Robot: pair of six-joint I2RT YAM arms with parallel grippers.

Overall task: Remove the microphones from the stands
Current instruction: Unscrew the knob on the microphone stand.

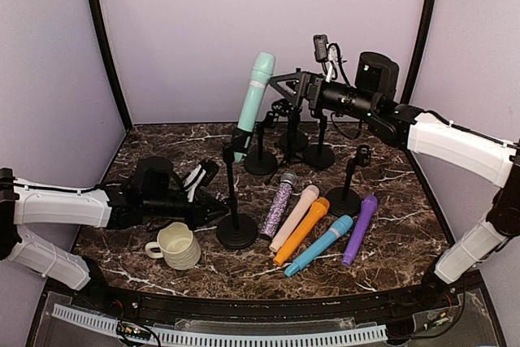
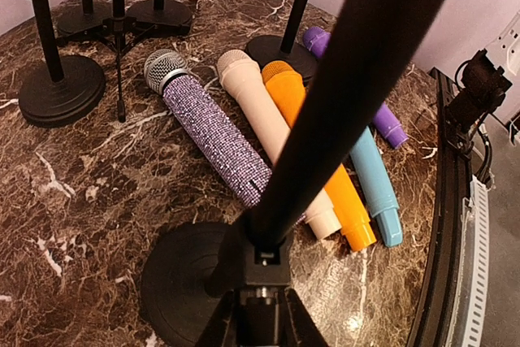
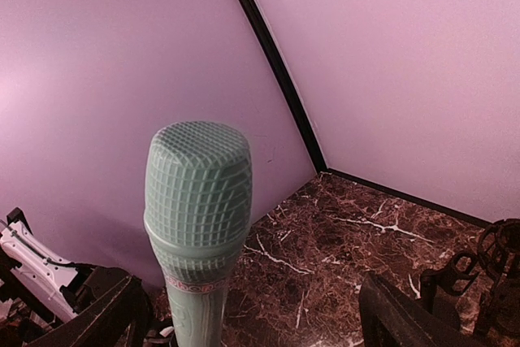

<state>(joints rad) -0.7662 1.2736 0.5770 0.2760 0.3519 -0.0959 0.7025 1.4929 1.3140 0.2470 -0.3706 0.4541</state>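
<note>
1. Left gripper (image 2: pixel 258 282) is clamped on the stand (image 1: pixel 233 193) pole, low in the frame.
2. Right gripper (image 1: pixel 284 87) gapes wide and holds nothing.
3. Teal microphone (image 1: pixel 254 95) stands nearly upright, just left of it, upper centre.

Marble table (image 1: pixel 390 201) bears stands (image 1: pixel 236 233), a mug (image 1: pixel 179 246) (cream) and five microphones (image 1: pixel 301 229).

Ribbed cream mug (image 1: pixel 180 247) on dark marble table (image 1: pixel 390 193)
</note>
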